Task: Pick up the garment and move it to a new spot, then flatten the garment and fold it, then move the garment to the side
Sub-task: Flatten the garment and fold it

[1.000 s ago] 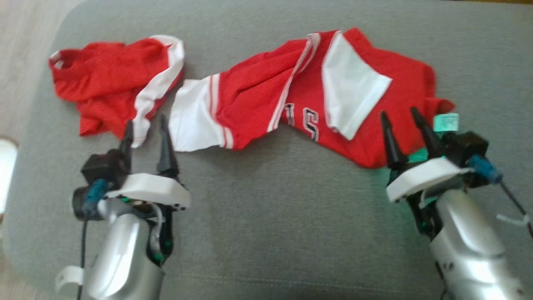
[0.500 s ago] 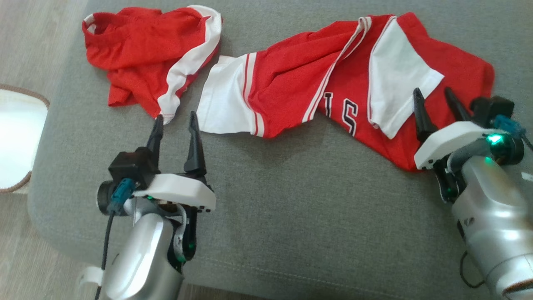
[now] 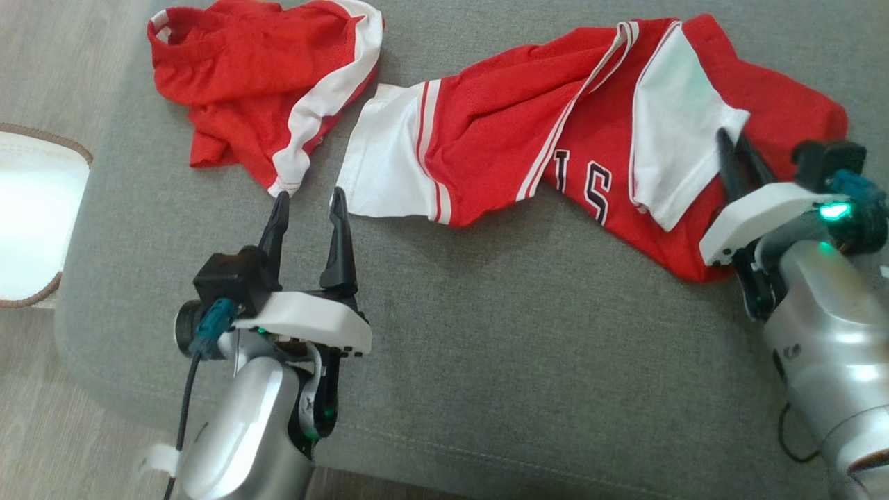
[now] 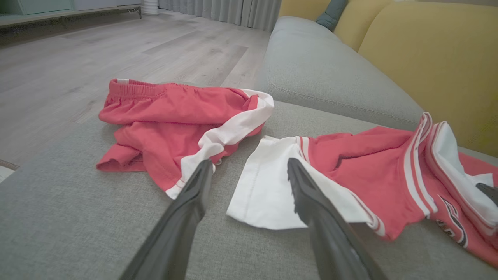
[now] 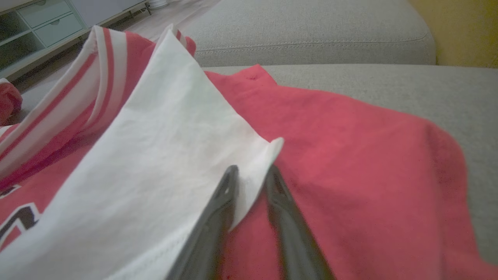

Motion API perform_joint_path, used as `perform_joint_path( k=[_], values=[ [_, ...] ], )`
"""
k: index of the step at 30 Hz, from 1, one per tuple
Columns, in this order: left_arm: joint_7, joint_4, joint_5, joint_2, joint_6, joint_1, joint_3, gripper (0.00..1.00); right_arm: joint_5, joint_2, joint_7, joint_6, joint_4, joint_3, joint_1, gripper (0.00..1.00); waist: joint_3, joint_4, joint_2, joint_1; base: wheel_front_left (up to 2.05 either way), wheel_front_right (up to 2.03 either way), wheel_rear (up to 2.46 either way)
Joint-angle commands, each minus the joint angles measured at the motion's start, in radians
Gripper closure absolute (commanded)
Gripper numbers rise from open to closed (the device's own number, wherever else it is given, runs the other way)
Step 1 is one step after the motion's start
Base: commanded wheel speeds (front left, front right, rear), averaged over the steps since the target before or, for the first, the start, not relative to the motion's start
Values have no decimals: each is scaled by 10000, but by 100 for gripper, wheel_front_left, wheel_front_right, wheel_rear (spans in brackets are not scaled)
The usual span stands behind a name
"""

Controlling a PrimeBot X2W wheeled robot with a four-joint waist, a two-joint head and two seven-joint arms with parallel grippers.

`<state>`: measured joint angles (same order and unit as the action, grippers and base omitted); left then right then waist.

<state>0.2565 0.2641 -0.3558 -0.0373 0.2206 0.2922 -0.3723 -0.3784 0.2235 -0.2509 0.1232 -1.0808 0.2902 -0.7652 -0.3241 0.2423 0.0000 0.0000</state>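
Pinching deep enough matters most here. The right gripper has its two fingers standing narrow on either side of the loose corner of the white sleeve, with the flap of cloth between them and some gap showing. Whether the pinch is firm I cannot tell. For a good pickup, I judge the fingers should take more than the very tip of that corner. A thin bite on this light cloth could slip once the weight comes on.

The left gripper is spread wide and holds nothing. It sits well above the sofa seat, one tip just short of the hem of the other white sleeve and the other just short of the white-striped edge of the shorts. It should go for that hem alone and keep clear of the shorts, or both pieces may rise together.

The jersey lies crumpled across the far part of the grey seat, running from the middle towards the robot's right. The shorts lie bunched close beside it on the left, and I cannot tell whether the two touch
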Motion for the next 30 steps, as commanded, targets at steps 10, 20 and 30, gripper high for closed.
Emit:
perform_joint_path(
  k=[10, 20, 30],
  values=[
    [53, -242, -110, -130, 19, 107, 100, 0, 368, -40, -109, 75, 2038, -98, 303, 100, 387, -104, 0, 0, 0, 0, 0],
    [53, 69, -402, -130, -287, -187, -387, 0, -520, -1052, -109, 75, 5686, 3140, 1566, 100, 1612, -450, 0, 0, 0, 0, 0],
    [53, 238, -639, -130, -357, -359, -768, 0, -2255, -1354, -46, 75, 5498, 6853, 1652, 0, 1783, -43, 0, 0, 0, 0, 0]
  ],
)
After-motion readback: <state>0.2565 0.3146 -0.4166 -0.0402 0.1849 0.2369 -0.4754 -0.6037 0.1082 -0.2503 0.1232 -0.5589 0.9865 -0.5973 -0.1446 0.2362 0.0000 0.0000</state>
